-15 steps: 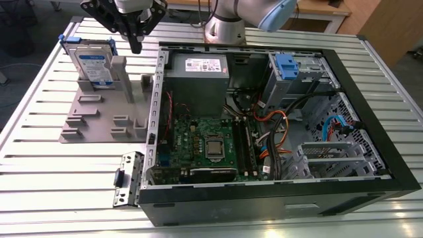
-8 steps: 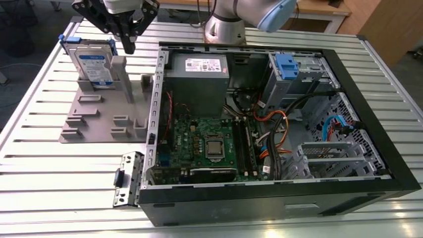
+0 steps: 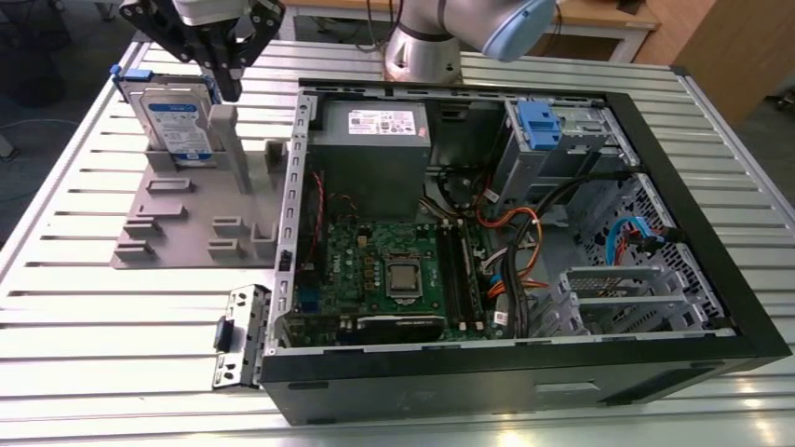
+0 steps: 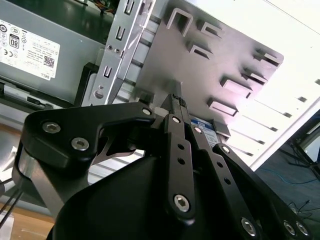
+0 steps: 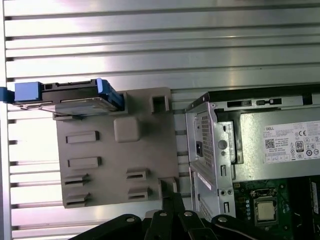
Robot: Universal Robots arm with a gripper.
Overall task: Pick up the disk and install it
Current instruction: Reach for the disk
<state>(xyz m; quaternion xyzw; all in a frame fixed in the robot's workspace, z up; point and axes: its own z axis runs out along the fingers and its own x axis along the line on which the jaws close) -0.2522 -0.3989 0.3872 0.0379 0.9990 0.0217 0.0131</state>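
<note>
On the exterior view's left, one disk stands upright in one grey fixture, its lower edge hidden in the slot. One gripper hangs just above and beside it, fingers pressed together, holding nothing. Rightward lies one open computer case. The arm is cut off above.

We see a ribbed table of bright, glossy metal, and on it a matt grey plastic fixture. The disk shows silver metal, a paper label and a blue plastic bracket. The gripper is matt black with shiny screws. The case is black, its chassis bare metal.
</note>
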